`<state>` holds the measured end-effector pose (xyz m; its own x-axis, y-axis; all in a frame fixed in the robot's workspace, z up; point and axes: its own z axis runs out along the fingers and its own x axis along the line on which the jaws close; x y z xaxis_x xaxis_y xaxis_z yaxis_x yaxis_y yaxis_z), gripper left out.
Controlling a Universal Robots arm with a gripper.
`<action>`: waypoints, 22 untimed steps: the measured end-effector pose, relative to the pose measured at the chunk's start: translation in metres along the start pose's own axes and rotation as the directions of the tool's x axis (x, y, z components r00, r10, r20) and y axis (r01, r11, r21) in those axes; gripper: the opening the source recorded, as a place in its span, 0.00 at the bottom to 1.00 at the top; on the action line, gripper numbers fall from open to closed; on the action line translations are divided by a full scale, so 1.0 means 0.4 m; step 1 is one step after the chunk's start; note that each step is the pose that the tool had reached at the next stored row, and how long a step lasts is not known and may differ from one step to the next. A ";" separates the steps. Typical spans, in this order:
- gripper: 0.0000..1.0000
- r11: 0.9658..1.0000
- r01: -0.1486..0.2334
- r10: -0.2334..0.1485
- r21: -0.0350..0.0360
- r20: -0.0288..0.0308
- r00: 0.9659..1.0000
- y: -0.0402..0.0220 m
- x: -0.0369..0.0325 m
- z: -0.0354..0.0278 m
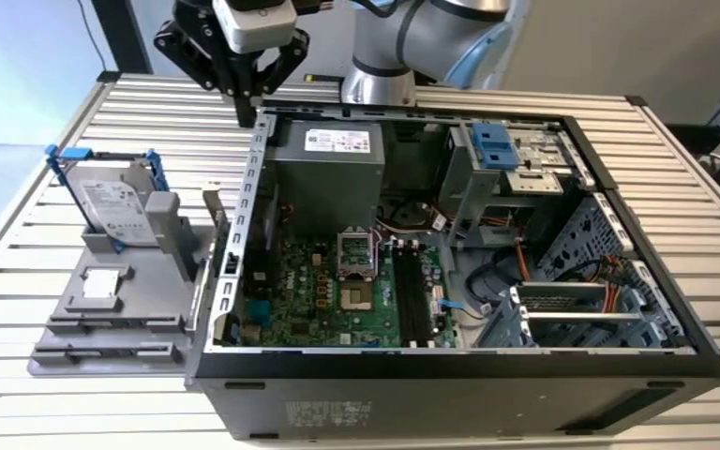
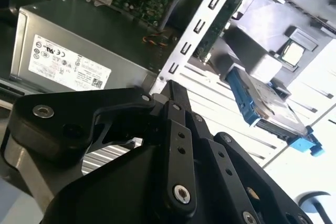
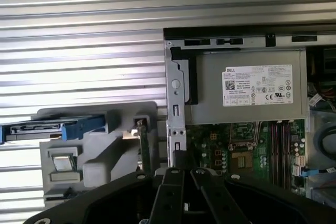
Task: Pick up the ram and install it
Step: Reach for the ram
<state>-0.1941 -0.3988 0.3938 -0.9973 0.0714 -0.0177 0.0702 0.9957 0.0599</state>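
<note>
The robot arm's tool (image 1: 248,114) hangs over the far corner of an open computer case (image 1: 460,380) on the exterior view's left, its black fingers pressed together with nothing between them. The ram (image 1: 211,214) is out of the tool's grasp, standing on its long edge in a low slot at the near end of a grey holder (image 1: 110,309) beside the case's left wall. Its long axis runs from left to right, square to that wall. In the first wrist view an expansion card shows edge-on as a thin, dark green bar; the second wrist view shows the same narrow green board between the holder and the perforated case wall.

The holder also carries a silver hard drive (image 1: 116,211) in a blue-trimmed frame, propped upright at its far end, and a small square silver chip (image 1: 104,281) lying flat in a recess nearer the camera. Inside the case, a grey power supply (image 1: 329,164) fills the far left corner. Nearer lies the green motherboard (image 1: 322,291), with long black memory slots (image 1: 412,291) running far to near. Case and holder rest on a slatted metal surface (image 1: 60,394).
</note>
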 end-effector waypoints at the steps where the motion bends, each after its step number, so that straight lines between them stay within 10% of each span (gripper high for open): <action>1: 0.00 1.000 0.000 0.000 0.000 0.000 1.000 0.000 0.007 0.000; 22: 0.00 1.000 0.000 0.000 0.000 0.000 1.000 -0.010 0.210 -0.004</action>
<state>-0.2780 -0.3971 0.3938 -0.9973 0.0713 -0.0176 0.0702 0.9957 0.0600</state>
